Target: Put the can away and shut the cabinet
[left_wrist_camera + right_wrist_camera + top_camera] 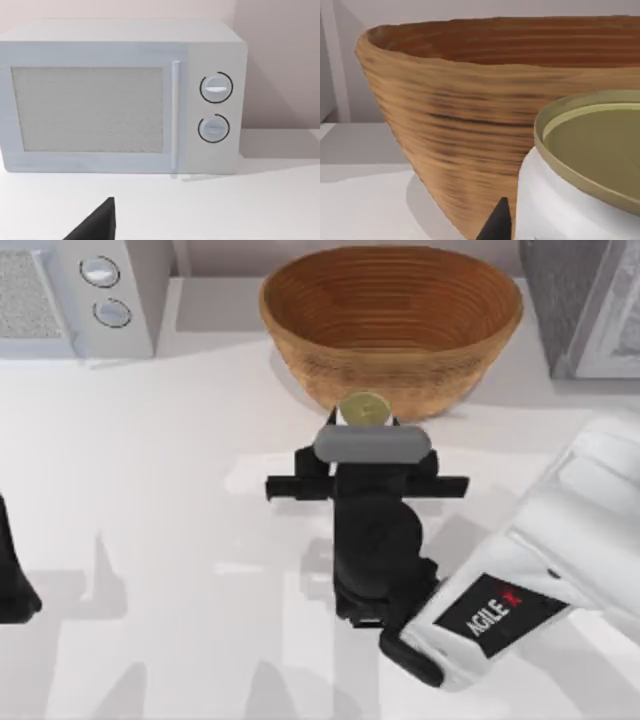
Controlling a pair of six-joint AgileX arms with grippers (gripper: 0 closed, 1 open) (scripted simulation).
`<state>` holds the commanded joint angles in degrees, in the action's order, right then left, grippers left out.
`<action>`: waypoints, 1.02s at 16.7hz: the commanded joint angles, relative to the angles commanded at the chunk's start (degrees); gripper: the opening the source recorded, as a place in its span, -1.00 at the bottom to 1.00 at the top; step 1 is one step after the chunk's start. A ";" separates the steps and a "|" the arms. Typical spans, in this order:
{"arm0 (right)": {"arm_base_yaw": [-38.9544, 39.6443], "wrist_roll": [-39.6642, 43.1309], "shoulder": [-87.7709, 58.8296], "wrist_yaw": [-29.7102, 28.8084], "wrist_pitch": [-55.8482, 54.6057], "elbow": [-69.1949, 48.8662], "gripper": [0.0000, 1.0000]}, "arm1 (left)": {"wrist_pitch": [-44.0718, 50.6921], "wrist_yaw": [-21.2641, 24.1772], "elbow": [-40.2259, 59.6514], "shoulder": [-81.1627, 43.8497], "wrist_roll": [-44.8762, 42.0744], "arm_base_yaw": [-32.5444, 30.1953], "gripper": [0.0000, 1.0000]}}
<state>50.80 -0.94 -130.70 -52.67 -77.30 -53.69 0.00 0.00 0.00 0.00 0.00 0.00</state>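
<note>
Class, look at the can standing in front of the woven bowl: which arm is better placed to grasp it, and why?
The right arm. Its claw is already at the can, which stands just before the woven bowl. The left arm sits at the table's left edge, facing the microwave.

Right gripper (366,430) reaches forward mid-table — fingers apparently closed; left arm (14,580) parked.

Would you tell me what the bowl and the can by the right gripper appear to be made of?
The bowl looks woven, like wicker or cane: brown with fine ridged coils, matte. The can looks like painted metal: smooth white wall, dull gold rimmed top. The right gripper is at the can.
</note>
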 joint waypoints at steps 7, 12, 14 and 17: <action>0.12 -0.13 17.95 0.02 17.50 1.23 -1.00 | 0.00 0.00 0.00 0.00 0.00 0.00 1.00; 0.05 -0.22 18.24 0.02 17.80 1.01 -1.00 | 0.00 0.00 0.00 0.00 0.00 0.00 1.00; -0.17 -0.21 18.81 0.33 18.09 1.26 -1.00 | 0.00 0.00 0.00 0.00 0.00 0.00 1.00; -2.30 -0.11 24.06 3.15 20.84 3.73 -1.00 | 0.00 0.00 0.00 0.00 0.00 0.00 1.00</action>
<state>48.50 -1.04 -106.64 -49.52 -56.45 -49.96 0.00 0.00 0.00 0.00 0.00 0.00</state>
